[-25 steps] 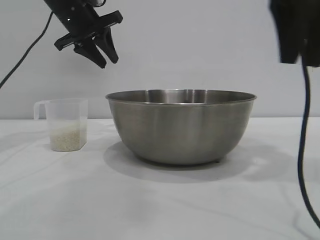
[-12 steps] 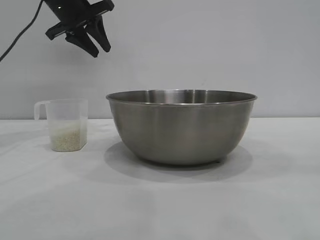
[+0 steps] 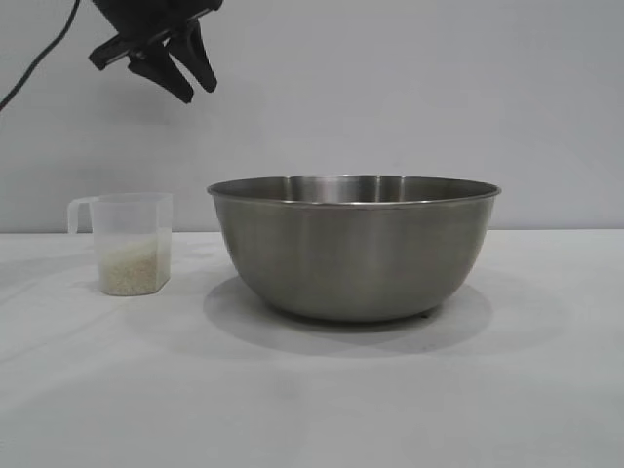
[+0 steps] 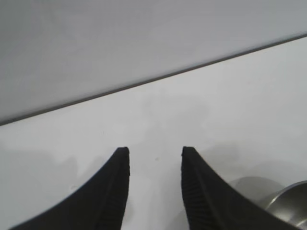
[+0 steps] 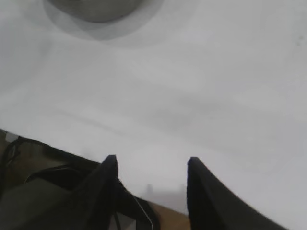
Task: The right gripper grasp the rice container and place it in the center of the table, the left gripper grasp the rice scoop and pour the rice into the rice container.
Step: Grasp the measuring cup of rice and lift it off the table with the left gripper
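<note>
The rice container, a wide steel bowl, stands mid-table. To its left is the rice scoop, a clear plastic cup holding rice in its lower third, with its handle turned away from the bowl. My left gripper hangs high above the scoop, open and empty. In the left wrist view that gripper points at bare table, with the bowl's rim at the corner. The right gripper is open and empty near the table's edge, far from the bowl. It is out of the exterior view.
The white table stretches bare in front of and to the right of the bowl. A grey wall stands behind. In the right wrist view, dark cables and gear lie beyond the table's edge.
The left gripper has risen and drifted left, away from the bowl. The right arm, at the exterior view's top right a second ago, has left that view.
</note>
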`<action>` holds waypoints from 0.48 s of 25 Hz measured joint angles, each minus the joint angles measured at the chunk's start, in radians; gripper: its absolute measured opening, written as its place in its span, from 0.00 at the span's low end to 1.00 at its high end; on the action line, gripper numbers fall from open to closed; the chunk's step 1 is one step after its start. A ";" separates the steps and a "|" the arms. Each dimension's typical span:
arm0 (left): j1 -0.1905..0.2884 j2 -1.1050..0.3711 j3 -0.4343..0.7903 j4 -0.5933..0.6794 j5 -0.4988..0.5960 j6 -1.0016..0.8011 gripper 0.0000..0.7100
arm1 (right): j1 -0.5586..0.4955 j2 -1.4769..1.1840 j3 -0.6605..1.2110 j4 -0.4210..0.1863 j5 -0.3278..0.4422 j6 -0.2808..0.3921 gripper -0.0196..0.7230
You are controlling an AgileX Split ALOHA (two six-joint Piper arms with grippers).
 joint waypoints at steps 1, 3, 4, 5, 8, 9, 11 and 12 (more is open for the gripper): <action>0.000 -0.004 0.000 0.000 0.000 0.000 0.32 | 0.000 -0.022 0.000 0.000 0.000 0.000 0.41; 0.000 -0.013 0.000 0.002 0.000 0.000 0.32 | 0.000 -0.073 0.000 0.000 0.001 0.000 0.41; 0.000 -0.018 0.000 0.002 0.000 0.000 0.32 | 0.000 -0.106 -0.002 0.000 0.002 0.000 0.41; 0.000 -0.023 0.000 0.002 0.000 0.000 0.32 | 0.000 -0.139 -0.001 0.000 0.004 0.000 0.41; 0.000 -0.034 0.000 0.002 0.000 0.001 0.32 | 0.000 -0.177 -0.004 -0.002 0.014 0.007 0.41; 0.000 -0.036 0.000 0.002 0.000 0.002 0.32 | 0.000 -0.178 -0.004 -0.002 0.014 0.012 0.41; 0.000 -0.043 0.000 0.002 0.000 0.005 0.32 | 0.000 -0.178 -0.004 -0.004 0.016 0.026 0.41; 0.000 -0.045 0.000 0.002 0.000 0.006 0.32 | 0.000 -0.178 -0.004 -0.004 0.010 0.035 0.41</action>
